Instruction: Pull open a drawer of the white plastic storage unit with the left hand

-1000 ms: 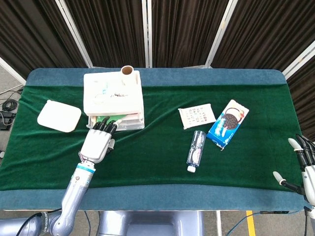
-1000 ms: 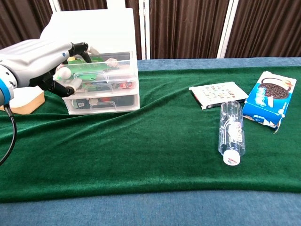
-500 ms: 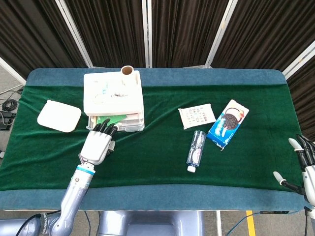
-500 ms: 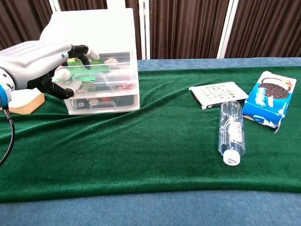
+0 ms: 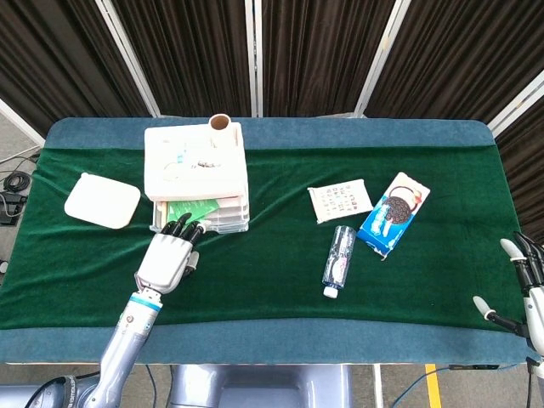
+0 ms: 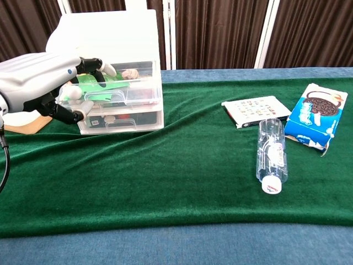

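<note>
the counter [image 5: 280, 255] wore green cloth before dark curtains [image 5: 323, 51]. at its far left sat the white storage unit [image 5: 195, 161] — the left hand [image 5: 167, 255] gripped its top drawer [image 6: 116, 88], partly out. the right hand [image 5: 529, 289] hung at the edge, fingers spread, empty.

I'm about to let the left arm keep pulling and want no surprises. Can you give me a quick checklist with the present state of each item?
1. Left hand on the upper drawer: ok, fingers hooked over its front.
2. Drawer coming out: ok, it juts past the lower drawer, green contents showing.
3. Unit sitting flat on the cloth: cannot tell, the hand hides its left corner.
4. Pull path toward the robot: ok, only bare cloth in front.
5. White tray: ok, left of the unit, off the path.
6. Right hand: ok, at the table's far right edge, holding nothing.
</note>
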Motion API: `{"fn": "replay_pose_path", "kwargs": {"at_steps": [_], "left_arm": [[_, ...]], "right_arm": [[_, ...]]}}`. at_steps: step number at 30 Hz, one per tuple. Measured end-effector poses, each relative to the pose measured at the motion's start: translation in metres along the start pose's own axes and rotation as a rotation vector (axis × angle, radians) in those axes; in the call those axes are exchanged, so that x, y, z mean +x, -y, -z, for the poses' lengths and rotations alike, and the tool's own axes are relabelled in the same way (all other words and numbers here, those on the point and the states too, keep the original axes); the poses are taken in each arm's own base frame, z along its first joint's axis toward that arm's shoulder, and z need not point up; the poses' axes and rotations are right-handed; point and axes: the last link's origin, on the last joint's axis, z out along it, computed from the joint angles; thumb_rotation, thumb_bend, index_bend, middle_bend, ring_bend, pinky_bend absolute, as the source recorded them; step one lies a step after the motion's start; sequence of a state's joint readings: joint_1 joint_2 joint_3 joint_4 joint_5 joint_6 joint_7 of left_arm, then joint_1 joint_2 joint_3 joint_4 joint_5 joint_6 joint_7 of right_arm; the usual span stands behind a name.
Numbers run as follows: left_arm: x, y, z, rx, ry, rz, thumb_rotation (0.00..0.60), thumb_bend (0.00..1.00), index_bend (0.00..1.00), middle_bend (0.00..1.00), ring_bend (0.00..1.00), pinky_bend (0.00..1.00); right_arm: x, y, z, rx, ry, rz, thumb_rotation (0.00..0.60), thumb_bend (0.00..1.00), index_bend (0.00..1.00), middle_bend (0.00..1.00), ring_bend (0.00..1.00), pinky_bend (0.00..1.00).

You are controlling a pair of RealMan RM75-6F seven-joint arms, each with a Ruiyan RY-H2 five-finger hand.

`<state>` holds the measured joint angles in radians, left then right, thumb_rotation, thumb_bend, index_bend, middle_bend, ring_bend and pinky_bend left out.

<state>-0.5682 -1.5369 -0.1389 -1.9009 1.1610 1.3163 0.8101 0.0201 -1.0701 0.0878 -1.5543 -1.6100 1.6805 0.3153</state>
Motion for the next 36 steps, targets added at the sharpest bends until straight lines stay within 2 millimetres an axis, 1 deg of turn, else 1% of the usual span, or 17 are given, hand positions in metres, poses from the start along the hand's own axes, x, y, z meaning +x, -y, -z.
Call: {"fn": "replay_pose_path", "kwargs": {"at_steps": [5,13,27,36], "left_arm": [[0.000,-0.002,0.005,-0.008,0.002,0.007,0.600,0.59,0.16,0.22,0.10,0.24],[0.005,-0.006,0.012,-0.033,-0.008,0.015,0.600,0.59,0.16,0.23,0.10,0.24],[0.003,-0.009,0.019,-0.049,0.005,0.017,0.600,0.59,0.16,0.24,0.11,0.24],[0.009,-0.012,0.029,-0.071,-0.012,0.029,0.600,0.59,0.16,0.24,0.11,0.24]], "right_arm": [[0.000,0.000,0.000,0.001,-0.001,0.000,0.600,0.09,0.08,0.00,0.00,0.00],[0.000,0.001,0.000,0.003,0.000,0.001,0.600,0.09,0.08,0.00,0.00,0.00],[0.000,0.000,0.000,0.002,0.000,0.001,0.600,0.09,0.08,0.00,0.00,0.00],[0.000,0.001,0.001,0.004,-0.003,0.002,0.600,0.09,0.08,0.00,0.00,0.00]]}}
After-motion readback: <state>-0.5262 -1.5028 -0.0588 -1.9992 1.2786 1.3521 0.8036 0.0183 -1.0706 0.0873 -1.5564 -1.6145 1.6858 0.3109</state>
